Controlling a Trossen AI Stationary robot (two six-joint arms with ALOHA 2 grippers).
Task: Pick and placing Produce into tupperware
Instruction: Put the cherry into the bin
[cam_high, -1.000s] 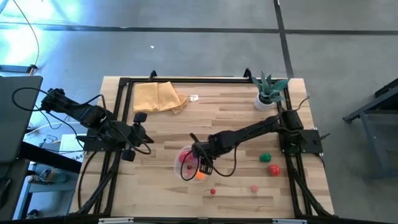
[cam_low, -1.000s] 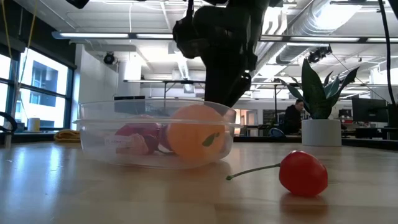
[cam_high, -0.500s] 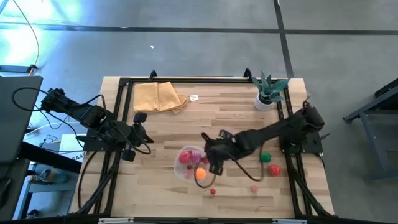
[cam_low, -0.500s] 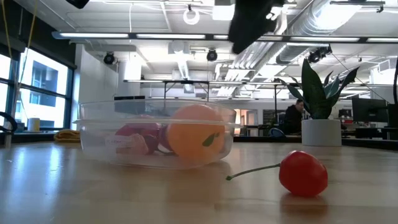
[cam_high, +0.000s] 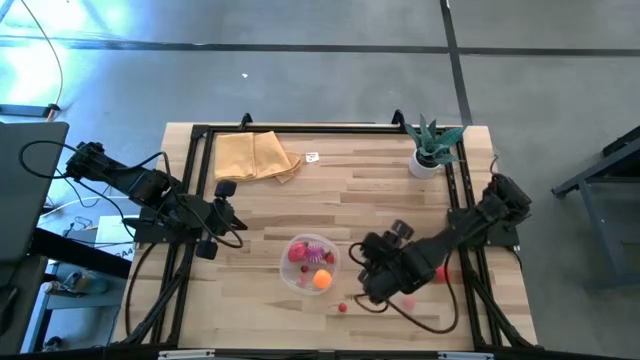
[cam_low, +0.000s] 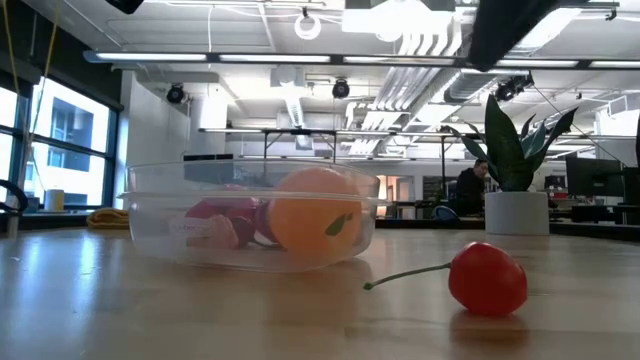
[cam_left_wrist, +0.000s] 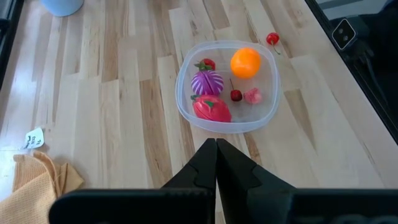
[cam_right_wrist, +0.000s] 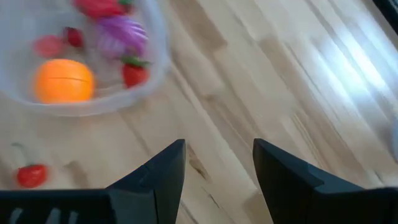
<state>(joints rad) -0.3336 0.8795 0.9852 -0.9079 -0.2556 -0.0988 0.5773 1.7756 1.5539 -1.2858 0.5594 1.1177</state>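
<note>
While the left gripper (cam_left_wrist: 216, 163) waits shut at the table's left, the right gripper (cam_right_wrist: 216, 163) hangs open and empty just right of the tupperware (cam_high: 311, 263)

The right arm (cam_high: 430, 258) covers the pink and red produce pieces beside it — only slivers show. The tupperware (cam_right_wrist: 81, 109) is motion-blurred and cut off at the right wrist picture's edge.

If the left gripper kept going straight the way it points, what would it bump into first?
Probably the tupperware. The left gripper is shut, and its closed tips aim across bare wood at the container's near wall. Nothing lies between them, though if it is angled down it could meet the table first.
</note>
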